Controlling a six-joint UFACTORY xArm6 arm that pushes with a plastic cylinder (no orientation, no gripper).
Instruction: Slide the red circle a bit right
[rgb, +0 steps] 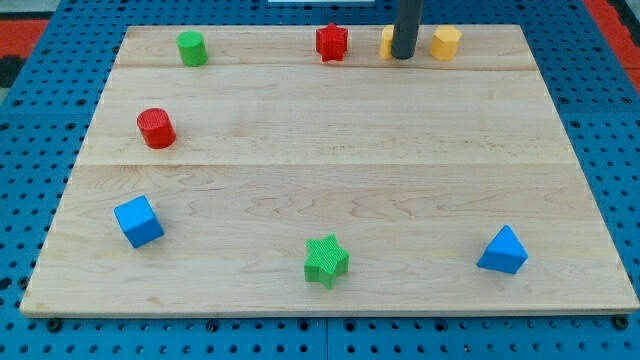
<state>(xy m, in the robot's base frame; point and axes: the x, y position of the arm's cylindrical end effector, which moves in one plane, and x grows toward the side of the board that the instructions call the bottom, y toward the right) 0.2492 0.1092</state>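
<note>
The red circle (156, 128) is a short red cylinder at the view's left, in the upper half of the wooden board (330, 180). My tip (402, 57) is the lower end of the dark rod at the view's top, right of centre. It stands far to the right of the red circle and above it in the view, between two yellow blocks. It partly hides the left yellow block (386, 42).
A green cylinder (192, 47) and a red star-like block (332, 42) sit along the top edge. A yellow block (446, 43) sits right of the rod. A blue cube (138, 221), a green star (326, 261) and a blue triangular block (503, 251) lie near the bottom.
</note>
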